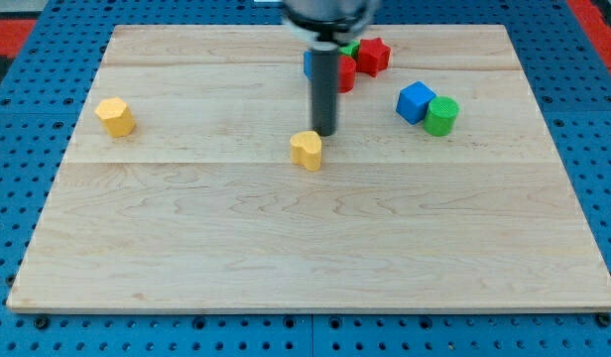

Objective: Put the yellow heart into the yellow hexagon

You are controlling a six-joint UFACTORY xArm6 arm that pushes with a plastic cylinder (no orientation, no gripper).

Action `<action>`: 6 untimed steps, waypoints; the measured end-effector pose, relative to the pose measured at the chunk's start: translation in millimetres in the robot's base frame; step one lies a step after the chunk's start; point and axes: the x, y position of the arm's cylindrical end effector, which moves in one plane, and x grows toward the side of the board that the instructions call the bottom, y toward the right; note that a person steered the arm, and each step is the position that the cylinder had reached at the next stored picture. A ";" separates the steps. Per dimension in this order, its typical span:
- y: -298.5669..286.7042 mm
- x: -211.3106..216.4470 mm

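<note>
The yellow heart (306, 150) lies near the board's middle, a little above centre. The yellow hexagon (115, 116) sits far to the view's left, near the board's left edge. My tip (324, 134) is at the lower end of the dark rod, just above and to the right of the yellow heart, very close to it or touching it. The rod hides part of the blocks behind it.
At the view's top centre, a red star (374, 55), a red block (345, 73), a blue block (308, 65) and a green block (352, 47) cluster behind the rod. A blue cube (416, 101) and a green cylinder (441, 116) stand at the right. The wooden board (305, 258) lies on a blue pegboard.
</note>
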 end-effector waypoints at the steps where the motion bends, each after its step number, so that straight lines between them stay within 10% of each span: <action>1: 5.0 20.5; 4: -203.9 14.4; 6: -192.5 3.0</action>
